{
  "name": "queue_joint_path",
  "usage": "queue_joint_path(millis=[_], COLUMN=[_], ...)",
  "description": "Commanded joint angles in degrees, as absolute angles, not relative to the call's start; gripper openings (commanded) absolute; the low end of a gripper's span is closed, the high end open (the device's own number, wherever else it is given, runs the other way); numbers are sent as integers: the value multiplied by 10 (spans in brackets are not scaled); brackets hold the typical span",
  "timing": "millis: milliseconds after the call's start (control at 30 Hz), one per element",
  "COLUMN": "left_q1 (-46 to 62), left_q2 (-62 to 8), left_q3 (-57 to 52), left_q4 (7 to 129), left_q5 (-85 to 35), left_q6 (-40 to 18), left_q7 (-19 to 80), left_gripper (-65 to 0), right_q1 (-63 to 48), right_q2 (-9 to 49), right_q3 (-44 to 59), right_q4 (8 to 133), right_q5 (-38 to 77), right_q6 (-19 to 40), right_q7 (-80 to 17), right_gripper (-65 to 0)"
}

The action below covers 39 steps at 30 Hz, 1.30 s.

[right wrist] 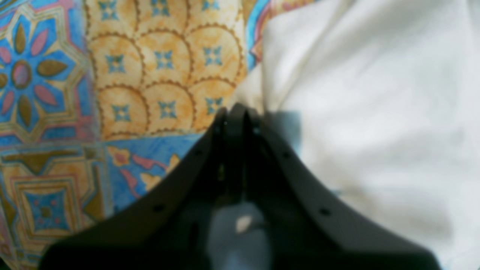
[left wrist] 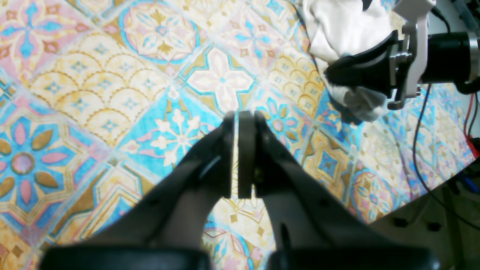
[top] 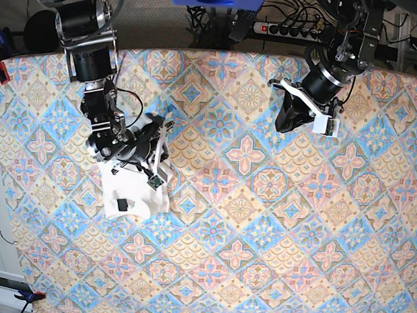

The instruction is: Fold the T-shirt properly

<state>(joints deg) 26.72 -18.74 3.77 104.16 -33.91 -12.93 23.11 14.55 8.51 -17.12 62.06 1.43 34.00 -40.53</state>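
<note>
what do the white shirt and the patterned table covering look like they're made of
T-shirt: soft matte white fabric, likely cotton knit; it bunches into loose folds and shadows.
Table covering: flat printed tile pattern in blue, orange and pink, lying smooth without creases; probably a printed cloth or vinyl sheet, the pictures can't settle which.

Below and ahead of the left fingers (left wrist: 240,123) lies only bare patterned surface (top: 261,225), with open room on every side. The right fingers (right wrist: 234,112) sit low, touching the edge of the bunched shirt (top: 131,194), which blocks the way on one side; the other side is bare surface. Cables (left wrist: 420,150) hang past the surface's edge behind the right arm.
</note>
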Motion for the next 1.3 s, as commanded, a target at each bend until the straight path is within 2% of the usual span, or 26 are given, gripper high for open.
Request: queue_joint_path(millis=[0, 200, 367, 533, 767, 1067, 1267], left_q1=[272, 295, 323, 373, 444, 542, 597], left_q2=[-190, -190, -198, -202, -201, -200, -200], left_q3=[36, 35, 34, 16, -66, -127, -127], left_q4=[1053, 1068, 1090, 1121, 1134, 1133, 1129], left_q5=[-343, -343, -340, -339, -342, -338, -337], left_q6=[-134, -134, -134, -133, -133, -133, -133], left_q7=[220, 220, 220, 220, 220, 220, 219], left_gripper=[-639, -639, -639, -640, -639, -640, -640], right_q1=[161, 159, 100, 6, -142, -305, -388], right_q2=[87, 88, 90, 90, 111, 116, 116], right_q3=[-168, -168, -167, -91, 7, 112, 125], right_q4=[642, 721, 833, 967, 1096, 1113, 1107], right_q5=[18, 18, 18, 18, 20, 20, 20], right_q6=[339, 339, 338, 338, 338, 339, 339], right_q7=[-397, -426, -462, -508, -508, -501, -442], right_gripper=[-650, -650, -650, -650, -650, -650, -650])
